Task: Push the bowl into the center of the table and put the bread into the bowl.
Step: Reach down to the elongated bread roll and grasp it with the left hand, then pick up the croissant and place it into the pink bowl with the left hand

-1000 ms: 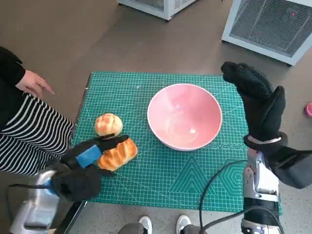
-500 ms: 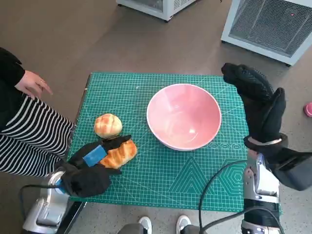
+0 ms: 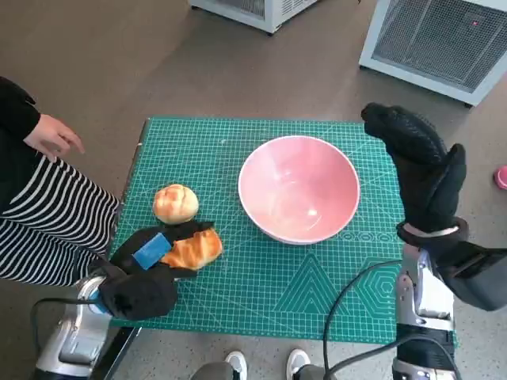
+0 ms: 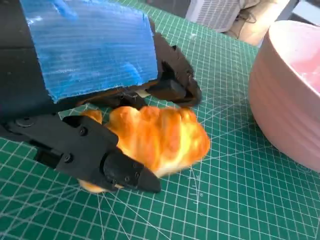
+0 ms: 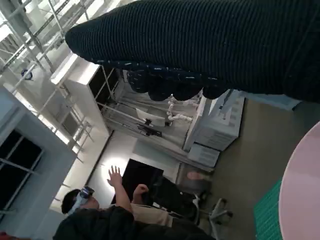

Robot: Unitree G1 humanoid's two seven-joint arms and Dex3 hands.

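Half the croissant (image 3: 195,248) hides under the left robot hand (image 3: 150,265).

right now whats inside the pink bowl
Nothing can be seen inside the pink bowl: its inner surface is bare in the head view. Both breads are outside it: the long bread in the left robot hand, the round bun beside.

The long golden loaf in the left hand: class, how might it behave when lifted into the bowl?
The long loaf looks glossy, so it may slip between the left hand's fingers. It seems to keep its shape under their grip, so probably fairly firm. Being elongated, it would likely settle rather than roll in the pink bowl.
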